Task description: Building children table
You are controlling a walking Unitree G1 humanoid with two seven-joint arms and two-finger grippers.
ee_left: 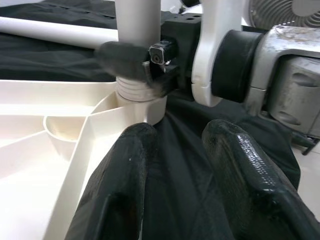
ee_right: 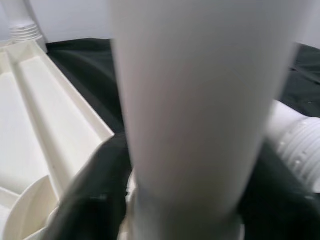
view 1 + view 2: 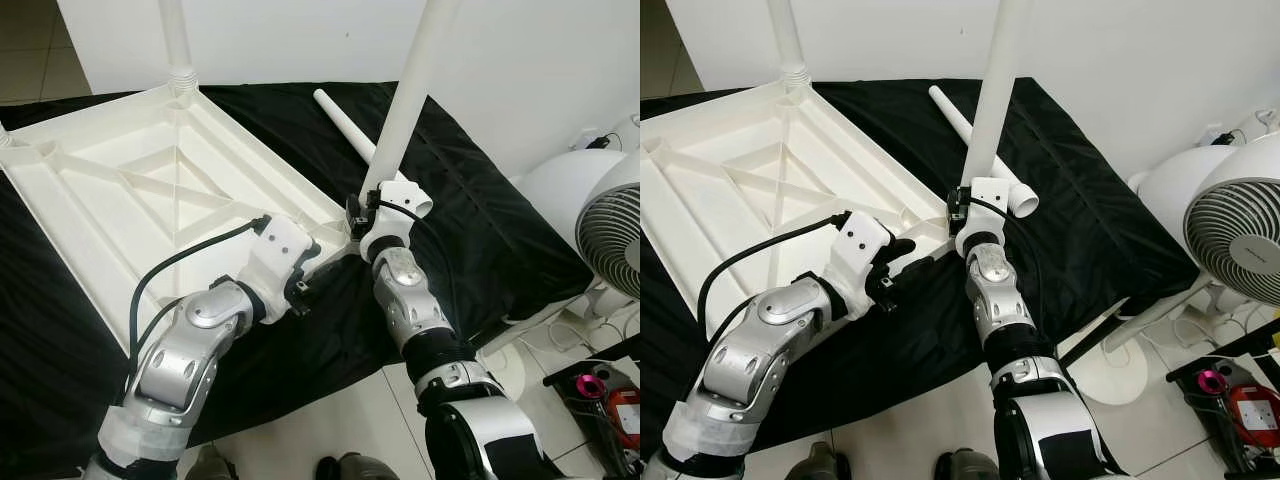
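A home room: white wall (image 3: 520, 60), floor fan (image 3: 1240, 235), tiled floor (image 3: 340, 420).

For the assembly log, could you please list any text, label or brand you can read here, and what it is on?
No text is readable.
Tabletop, legs and loose leg: plain white, no markings.
Fan hub: a mark, too small to read.
Red item at the floor: too small to read.

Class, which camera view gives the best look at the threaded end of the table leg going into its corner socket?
The left wrist view: the threaded end sits at the corner socket, with the right gripper clamped above. Both eye views hide the joint behind the wrist; the right wrist view gives a blurred shaft.
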